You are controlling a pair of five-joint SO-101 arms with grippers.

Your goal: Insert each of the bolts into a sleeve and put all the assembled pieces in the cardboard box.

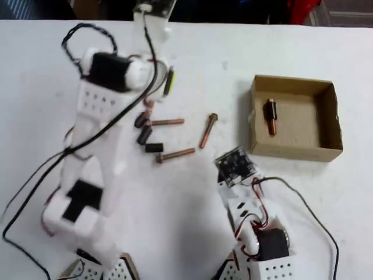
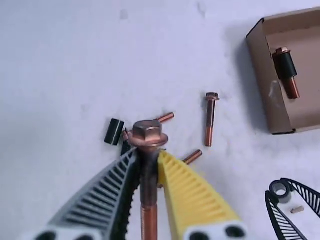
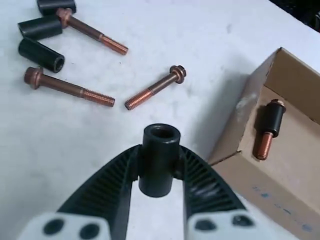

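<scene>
Left jaws are clenched on a bolt (image 2: 148, 137); right jaws are closed around a sleeve (image 3: 157, 160). One assembled piece (image 1: 271, 115) is seen inside the box (image 1: 291, 150), while three bolts (image 1: 175, 154) and three sleeves (image 1: 144, 135) are scattered on the counter (image 1: 233, 52).

Four loose copper-coloured hex-head metal bolts (image 3: 70, 90) (image 3: 155, 89) (image 3: 92, 31) (image 2: 149, 135) are counted, with four separate black cylindrical sleeves (image 3: 41, 54) (image 3: 40, 27) (image 3: 56, 5) (image 3: 159, 160), one bolt-in-sleeve assembly (image 3: 272, 120) and one open brown cardboard box (image 3: 260, 190).

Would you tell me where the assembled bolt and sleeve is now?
The assembled piece lies in the cardboard box, near its left wall in the high view, right of the nearest loose bolt.
</scene>
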